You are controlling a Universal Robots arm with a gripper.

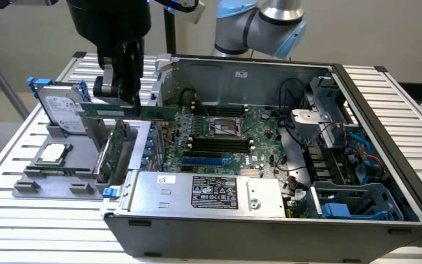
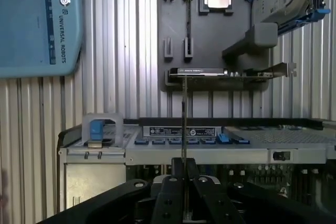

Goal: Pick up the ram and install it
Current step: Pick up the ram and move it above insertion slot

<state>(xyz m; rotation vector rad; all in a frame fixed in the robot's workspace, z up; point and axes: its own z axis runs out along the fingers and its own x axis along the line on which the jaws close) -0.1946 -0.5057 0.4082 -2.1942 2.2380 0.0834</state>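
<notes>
**Memory stick held aloft beside the open computer case**

The ram (image 1: pixel 160 113), a long, thin green circuit-board stick, hung in the air with its long edge level. The black two-fingered pincer (image 1: pixel 119 99) was clenched on it near the middle. In the wrist view the ram (image 2: pixel 184 124) appeared edge-on as a thin line running out from between the closed fingers (image 2: pixel 170 192).

In the exterior view it hovered over the spot where the grey plastic parts fixture (image 1: pixel 31 187) met the side of the open grey metal computer case (image 1: pixel 270 236). It touched neither.

Directly below it, a taller green expansion card with a metal bracket (image 1: pixel 112 151) stood upright in the fixture. A silver hard drive in a blue carrier (image 1: pixel 64 113) leaned in the same fixture, toward the exterior view's left. A square silver processor chip (image 1: pixel 53 154) lay flat in front of the drive.

Inside the case, the green motherboard (image 1: pixel 259 137) carried a row of black memory slots (image 1: pixel 215 144). These lay toward the exterior view's right of the ram and well apart from it.

Case and fixture both sat on the white slatted metal desk (image 1: pixel 42 231).
</notes>
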